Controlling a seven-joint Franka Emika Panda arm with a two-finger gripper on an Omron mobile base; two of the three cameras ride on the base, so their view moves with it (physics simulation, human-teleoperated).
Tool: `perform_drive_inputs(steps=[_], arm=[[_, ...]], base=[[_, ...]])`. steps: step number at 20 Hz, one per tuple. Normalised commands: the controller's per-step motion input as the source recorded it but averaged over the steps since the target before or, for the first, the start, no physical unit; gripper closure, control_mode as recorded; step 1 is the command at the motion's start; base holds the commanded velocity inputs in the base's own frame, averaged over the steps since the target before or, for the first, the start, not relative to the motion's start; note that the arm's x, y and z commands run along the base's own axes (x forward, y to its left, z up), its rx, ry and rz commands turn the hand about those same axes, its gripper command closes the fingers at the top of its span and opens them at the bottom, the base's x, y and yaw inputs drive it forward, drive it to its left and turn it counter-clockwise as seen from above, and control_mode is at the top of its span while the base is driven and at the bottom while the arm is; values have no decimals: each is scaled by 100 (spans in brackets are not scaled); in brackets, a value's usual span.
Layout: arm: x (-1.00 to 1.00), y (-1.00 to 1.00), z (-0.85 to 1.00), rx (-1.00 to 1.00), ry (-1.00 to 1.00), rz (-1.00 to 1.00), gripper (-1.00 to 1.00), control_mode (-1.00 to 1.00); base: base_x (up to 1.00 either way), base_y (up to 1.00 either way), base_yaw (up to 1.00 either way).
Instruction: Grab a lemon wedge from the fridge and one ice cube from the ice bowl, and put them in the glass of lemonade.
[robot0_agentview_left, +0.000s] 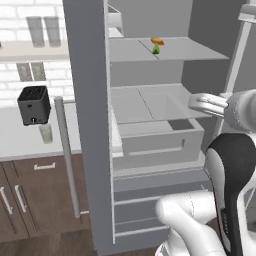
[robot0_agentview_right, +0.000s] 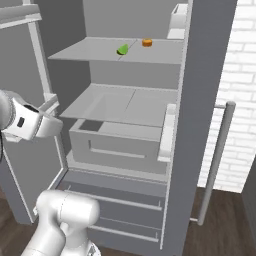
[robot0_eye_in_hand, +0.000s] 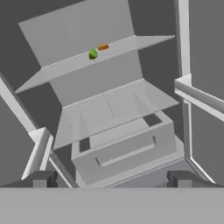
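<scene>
Fridge with both doors swung open; the tool is spread wide and empty, level with the middle drawer and aimed into the cavity. The wedge lies on the upper shelf, just beside a small orange item and well above the tool. The glass stands on the worktop below the toaster, outside the left door.

Risks, as judged: the wedge is tiny and pointed, so a closing pinch could squirt it backward or nudge the orange item; a low approach could catch a fingertip on the shelf's front lip. The protruding drawer and the door bins on either side narrow the sideways swing of the arm.

Open room: above the shelf there is clear height up to the fridge's top, and the shelf is bare on both sides of the two items, favouring entry from the front and slightly above
</scene>
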Motion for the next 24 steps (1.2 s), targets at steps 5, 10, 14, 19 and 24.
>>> perform_drive_inputs(steps=[5,10,14,19,24], arm=[[0,0,0,0,0,0,-100,100],[0,0,0,0,0,0,-100,100],[0,0,0,0,0,0,-100,100],[5,-3,10,1,-3,1,-100,-100],[-38,0,30,9,-17,3,-100,-100]], base=[[73,-29,0],[71,-23,0],[59,-20,0],[10,-4,0],[0,0,0]])
